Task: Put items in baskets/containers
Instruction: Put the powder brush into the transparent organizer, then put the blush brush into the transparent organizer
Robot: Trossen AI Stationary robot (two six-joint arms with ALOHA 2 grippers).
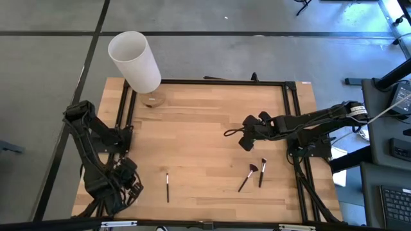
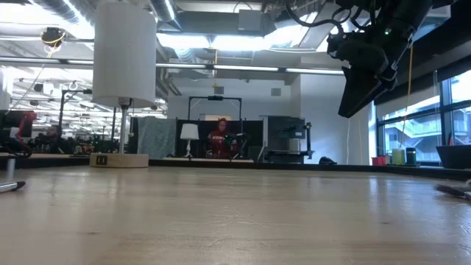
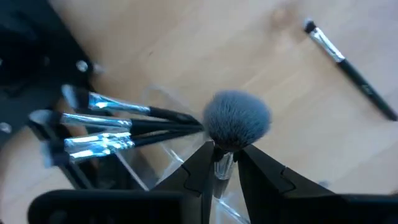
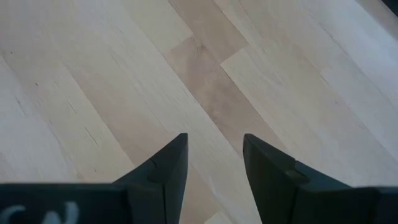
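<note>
On the counter, high view: I count three loose brushes, the right gripper above two. Left wrist view: my left gripper clamps a fluffy brush by its ferrule over the clear container; light, stiff handle, soft tuft. Right wrist view: open, empty.

left hand pinching fluffy brush, clear container

Open wood mid-table, white cylinder blocking far-left corner, loose brushes near-right
</note>
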